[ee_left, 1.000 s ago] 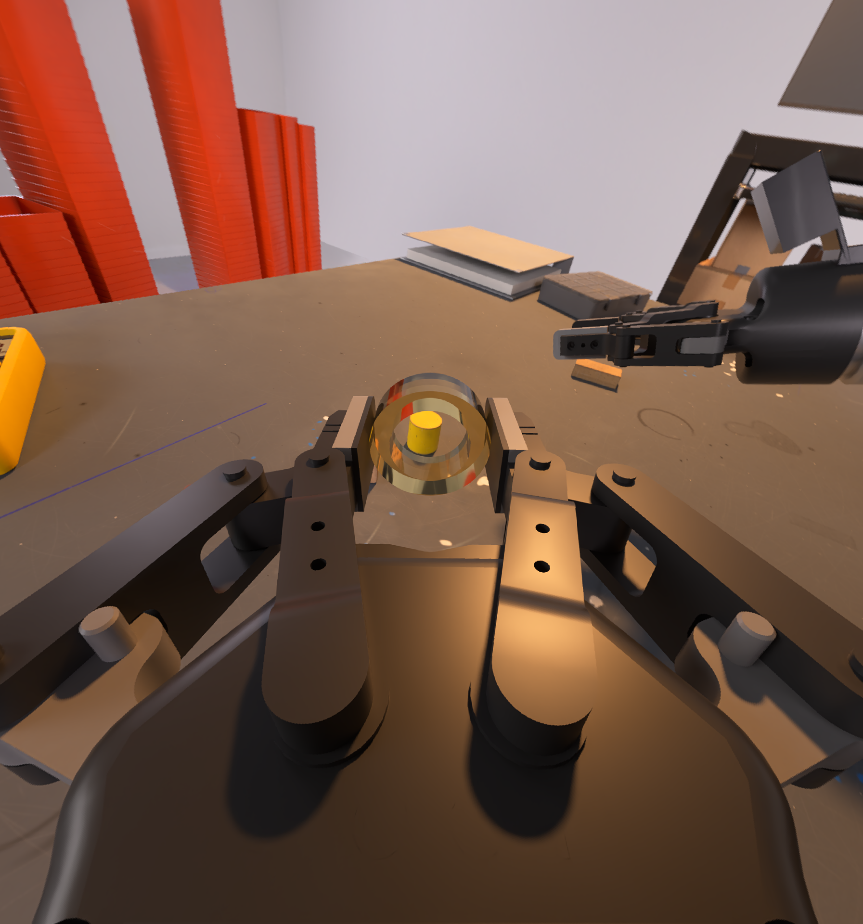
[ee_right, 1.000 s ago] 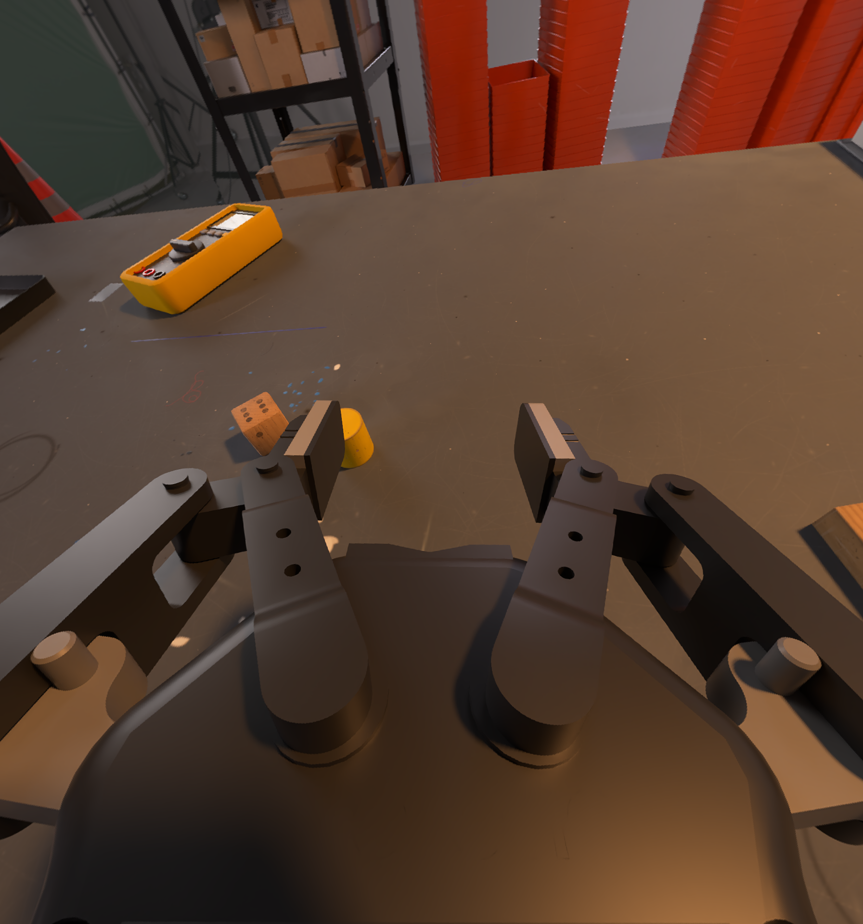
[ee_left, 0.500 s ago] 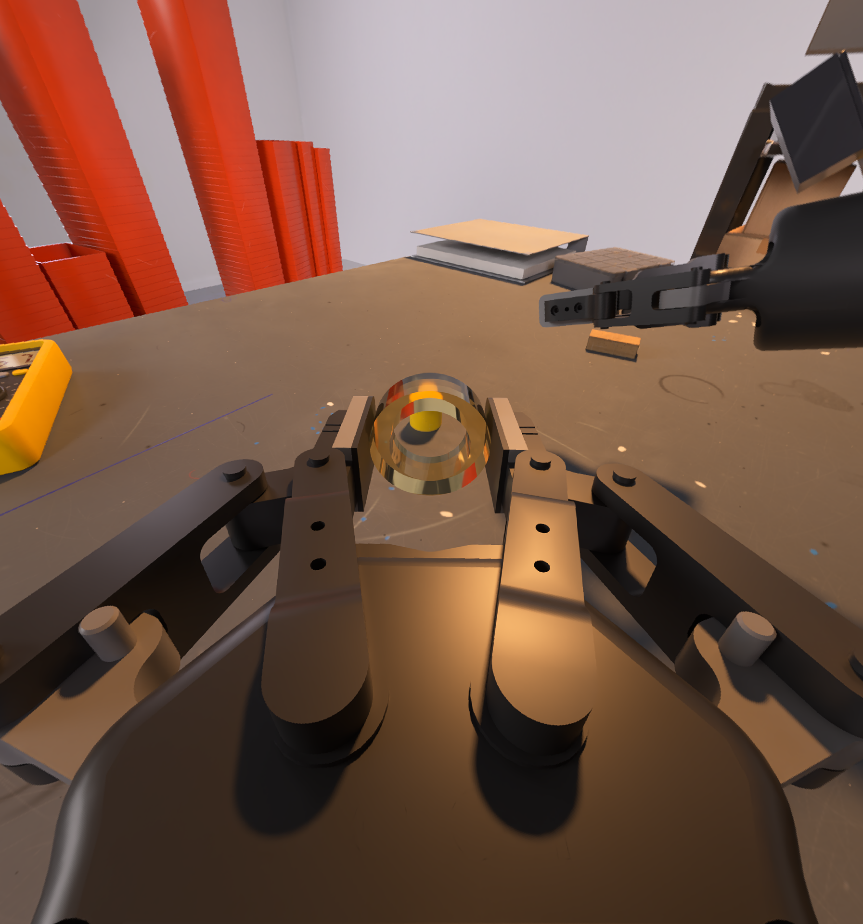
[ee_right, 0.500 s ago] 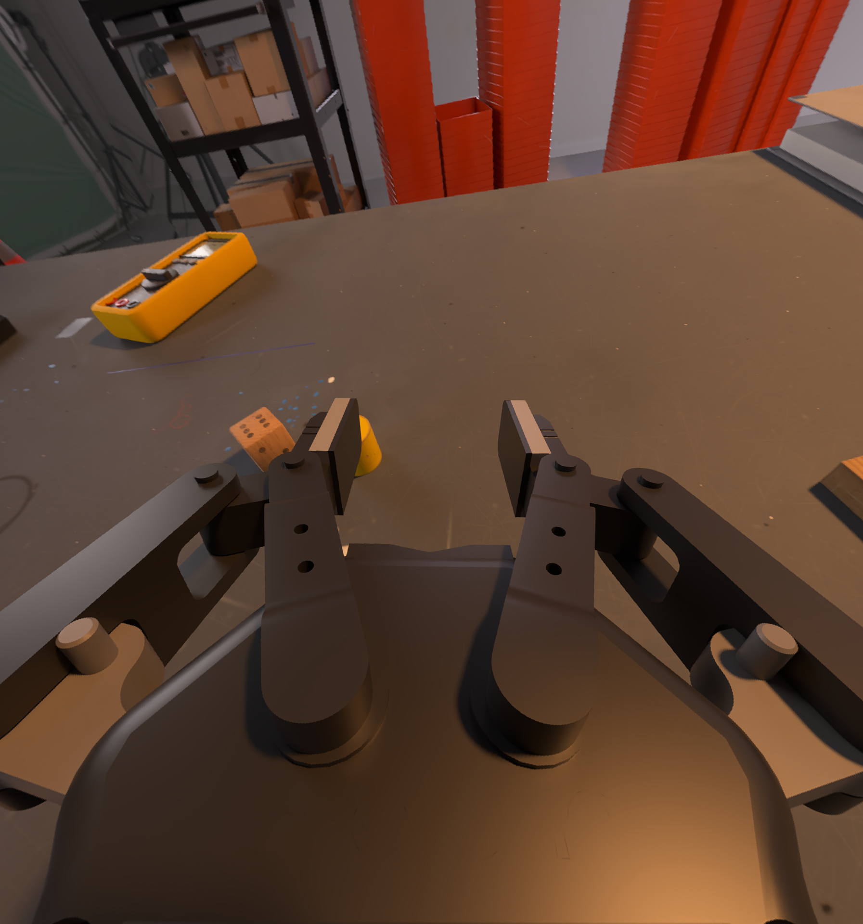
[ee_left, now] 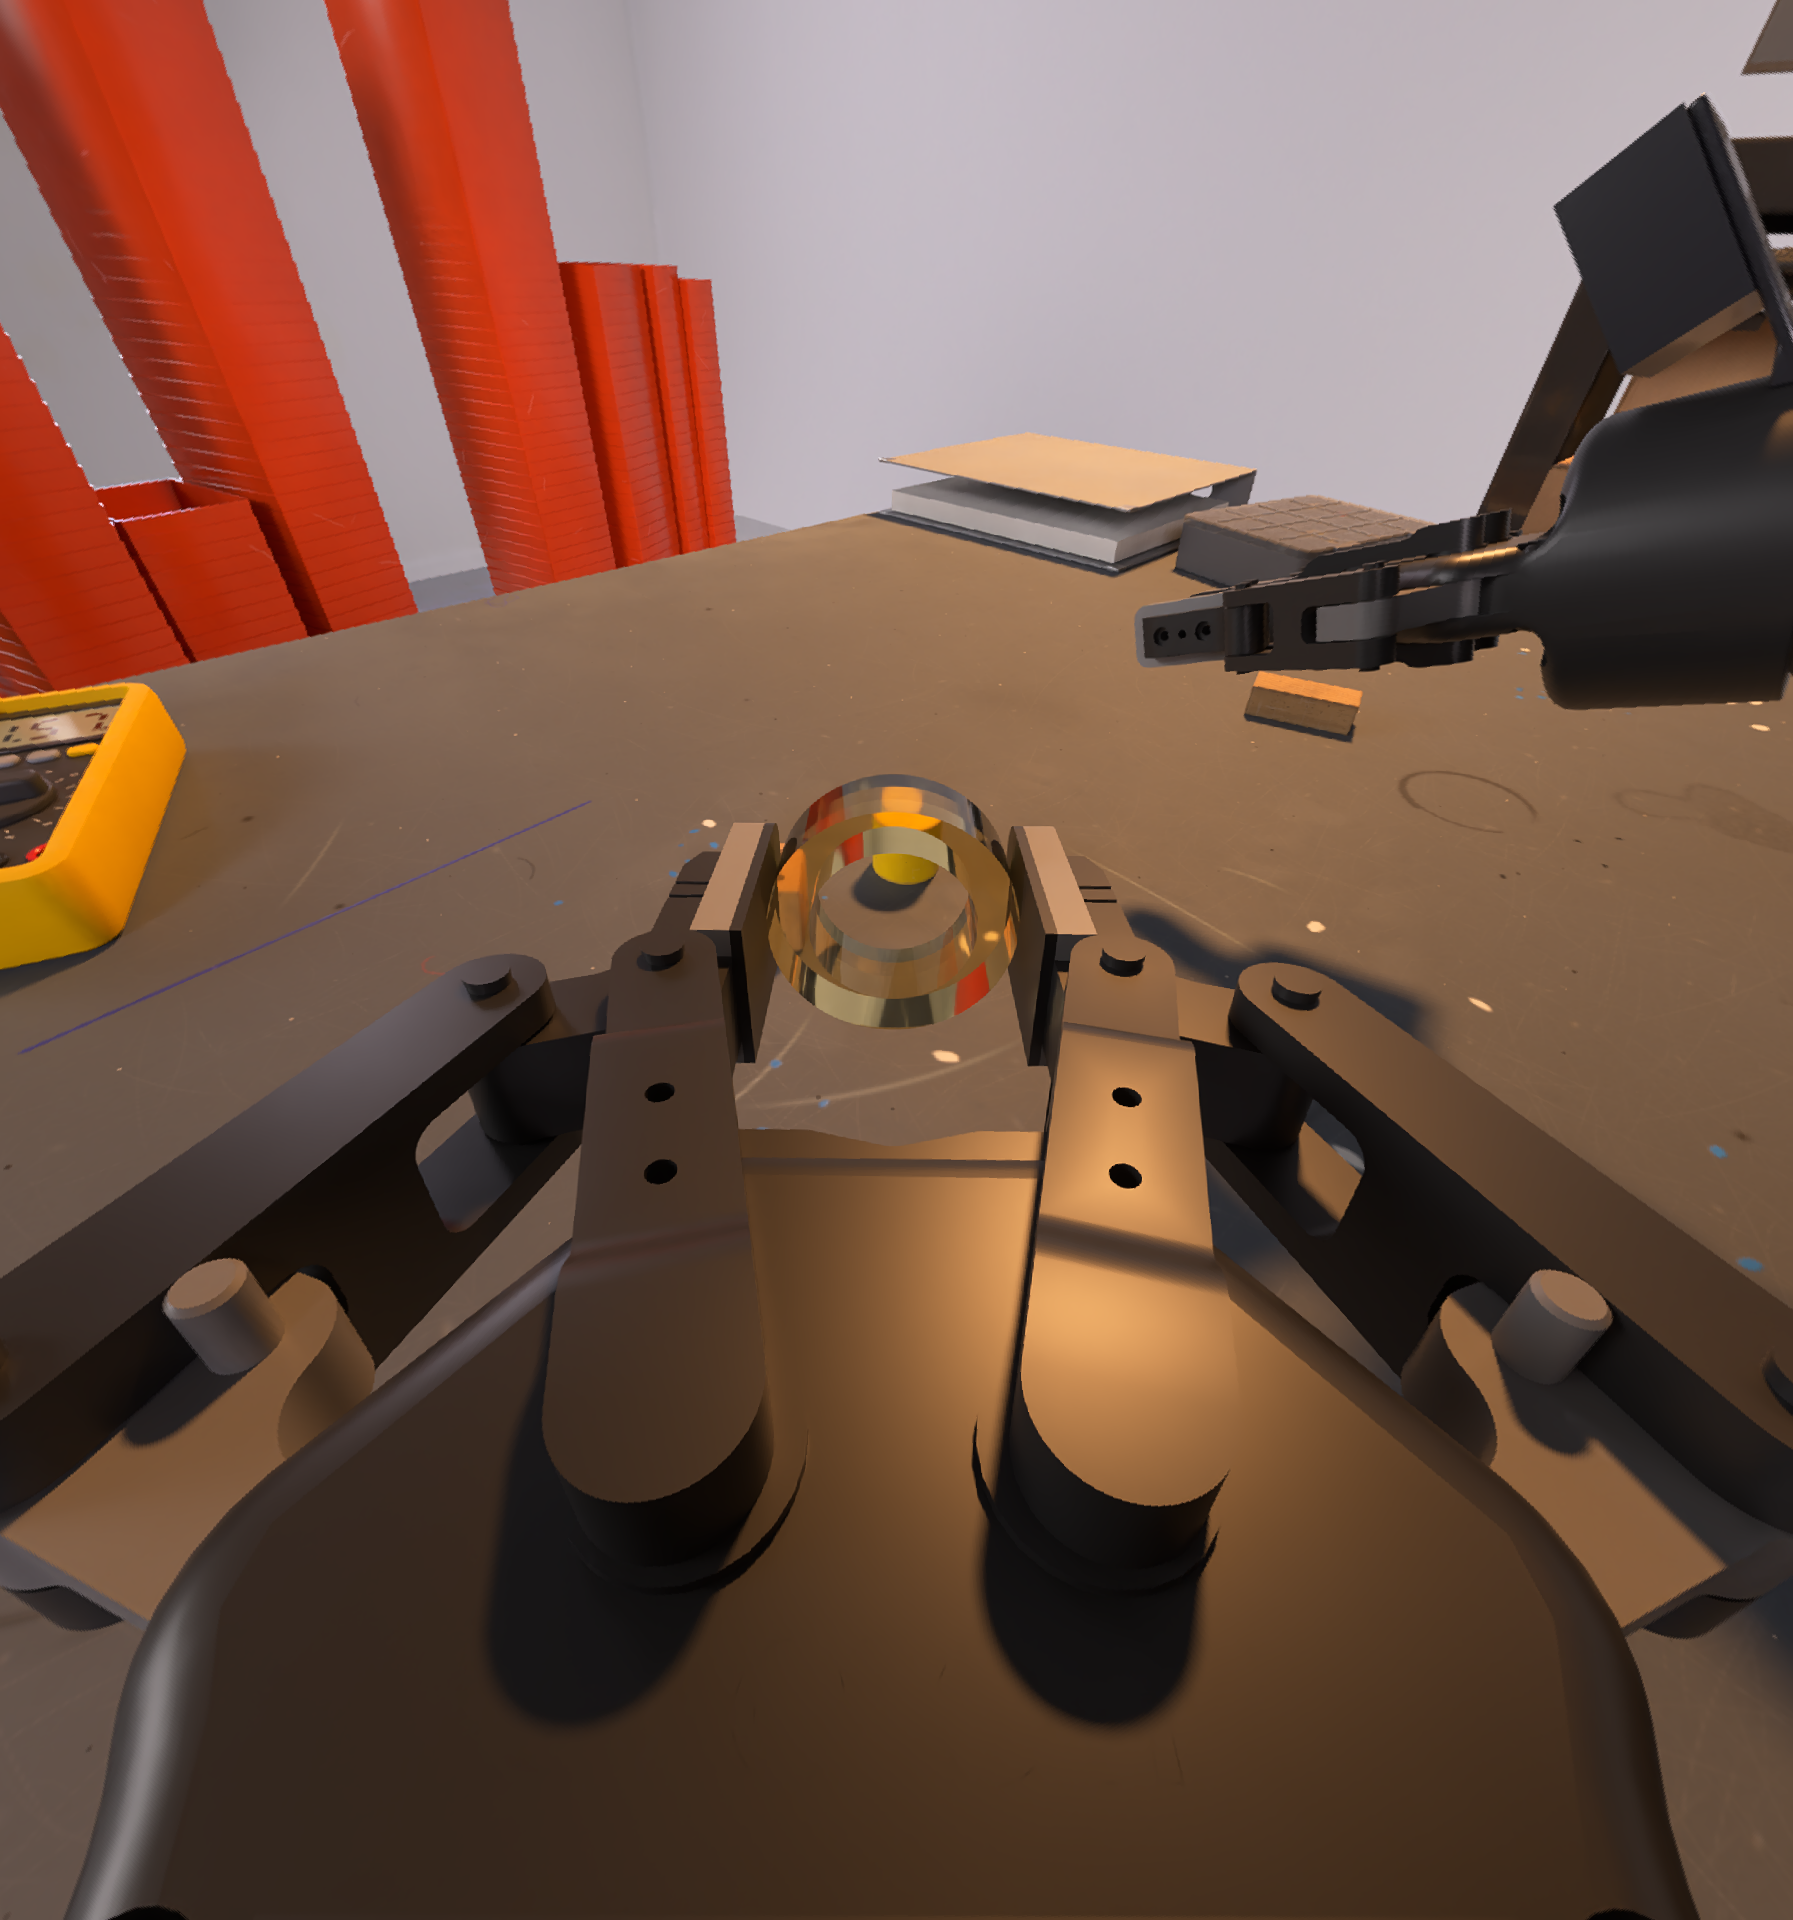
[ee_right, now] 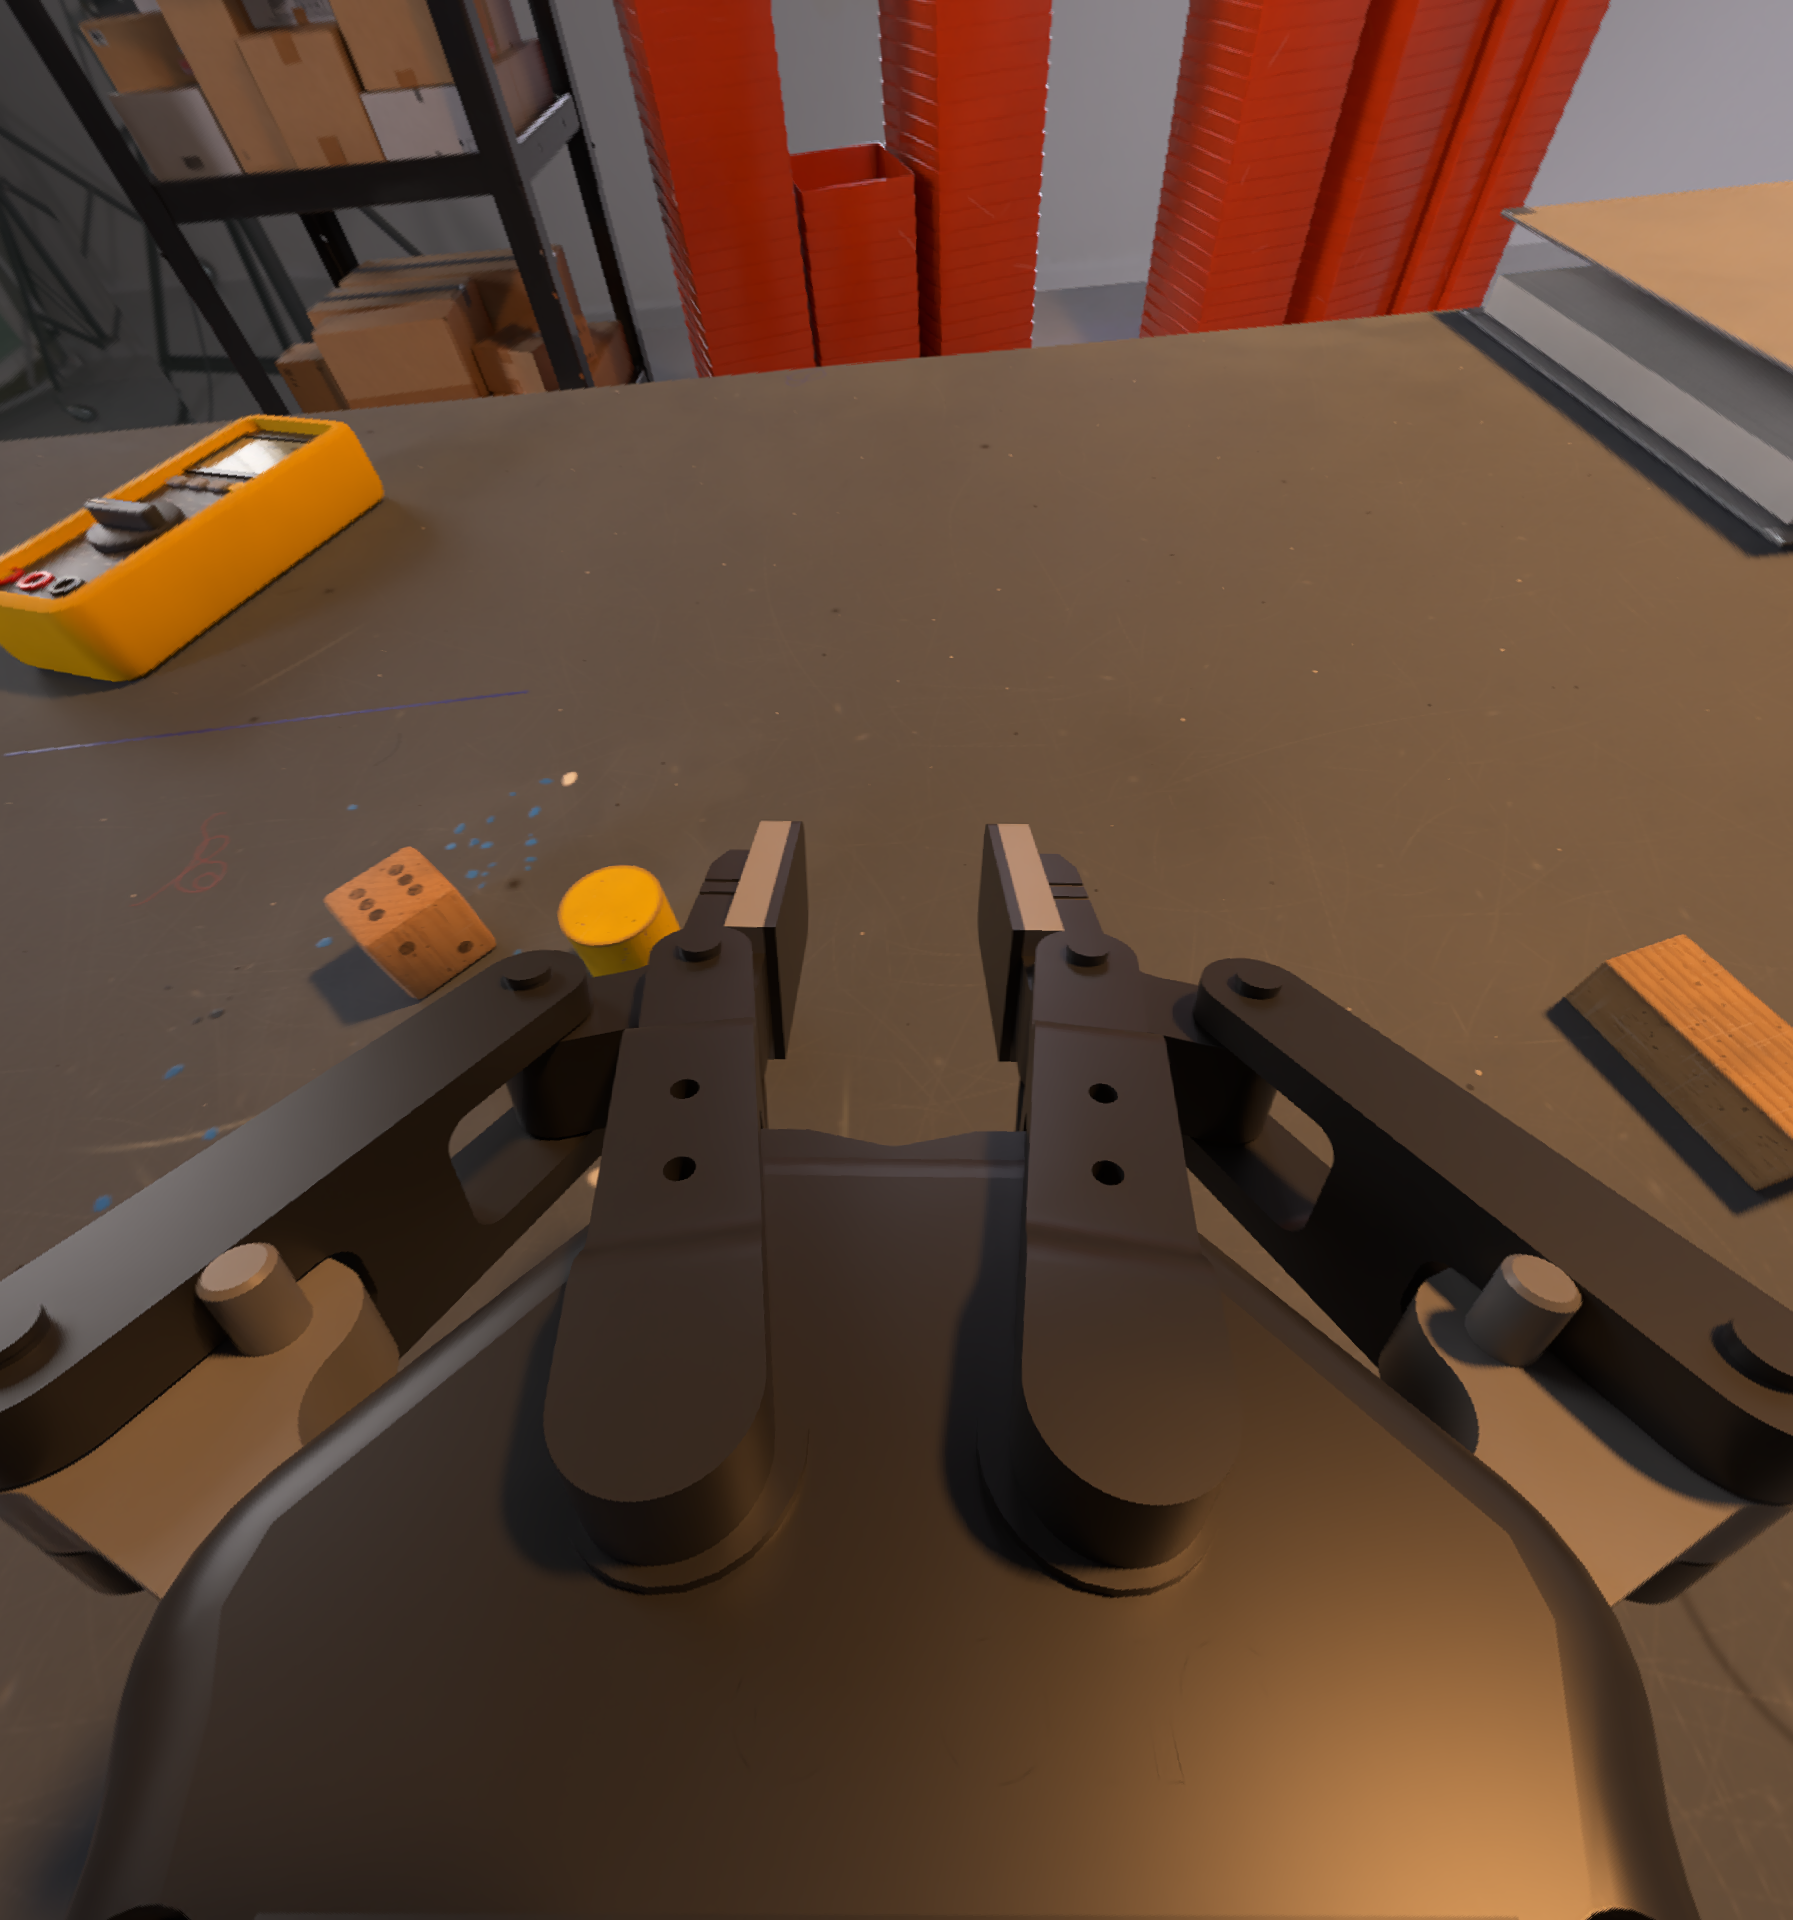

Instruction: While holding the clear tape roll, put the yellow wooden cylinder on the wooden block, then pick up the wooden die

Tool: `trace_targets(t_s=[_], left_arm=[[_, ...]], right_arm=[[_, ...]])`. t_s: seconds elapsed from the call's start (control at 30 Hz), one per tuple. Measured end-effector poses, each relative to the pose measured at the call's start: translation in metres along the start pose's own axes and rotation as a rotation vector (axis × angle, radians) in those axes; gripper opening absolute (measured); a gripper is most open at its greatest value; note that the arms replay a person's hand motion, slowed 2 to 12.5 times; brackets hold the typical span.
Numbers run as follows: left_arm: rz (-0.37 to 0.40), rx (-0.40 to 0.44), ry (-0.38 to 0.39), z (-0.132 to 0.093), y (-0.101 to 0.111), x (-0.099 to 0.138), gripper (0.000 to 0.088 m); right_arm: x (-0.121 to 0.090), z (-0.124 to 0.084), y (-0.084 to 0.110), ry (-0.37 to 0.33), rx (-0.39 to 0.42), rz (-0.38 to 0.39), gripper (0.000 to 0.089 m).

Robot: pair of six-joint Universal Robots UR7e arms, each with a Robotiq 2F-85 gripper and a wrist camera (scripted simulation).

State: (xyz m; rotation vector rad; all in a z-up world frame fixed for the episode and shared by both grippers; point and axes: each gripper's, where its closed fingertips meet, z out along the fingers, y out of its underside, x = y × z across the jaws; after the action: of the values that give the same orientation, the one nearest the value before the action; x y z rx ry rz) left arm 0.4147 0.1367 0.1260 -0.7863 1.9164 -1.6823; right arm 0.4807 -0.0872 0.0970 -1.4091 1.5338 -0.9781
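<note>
left gripper (ee_left: 892, 914) is clamped on the tape roll (ee_left: 892, 940), a clear amber-tinted ring held off the table (ee_left: 663, 675), hole facing the camera. right gripper (ee_right: 892, 883) has its jaws apart with nothing between them, hovering over bare tabletop. just left of it the cylinder (ee_right: 617, 914), smooth and yellow, stands upright, with the die (ee_right: 409, 920) beside it, light wood with dark pips. flat grainy block (ee_right: 1718, 1055) lies well off to the right. chunky yellow multimeter (ee_right: 165, 540) sits far left
</note>
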Motion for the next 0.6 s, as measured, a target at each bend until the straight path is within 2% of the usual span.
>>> trace_targets(t_s=[0.1,0.27,0.4,0.6], left_arm=[[-0.014,-0.002,-0.002,0.002,-0.001,-0.001,0.0386],[-0.03,0.007,0.007,0.005,-0.003,0.0,0.0387],[-0.038,0.012,0.016,0.006,-0.003,0.002,0.0387],[-0.029,0.005,0.036,0.009,-0.002,0.007,0.0387]], right_arm=[[0.005,0.005,0.0,0.02,-0.013,-0.001,0.023],[0.005,0.012,0.0,0.006,-0.015,0.006,0.0016],[0.006,0.018,0.001,0.003,-0.022,0.026,0.0],[0.01,0.03,0.006,0.051,-0.06,0.008,0.0]])
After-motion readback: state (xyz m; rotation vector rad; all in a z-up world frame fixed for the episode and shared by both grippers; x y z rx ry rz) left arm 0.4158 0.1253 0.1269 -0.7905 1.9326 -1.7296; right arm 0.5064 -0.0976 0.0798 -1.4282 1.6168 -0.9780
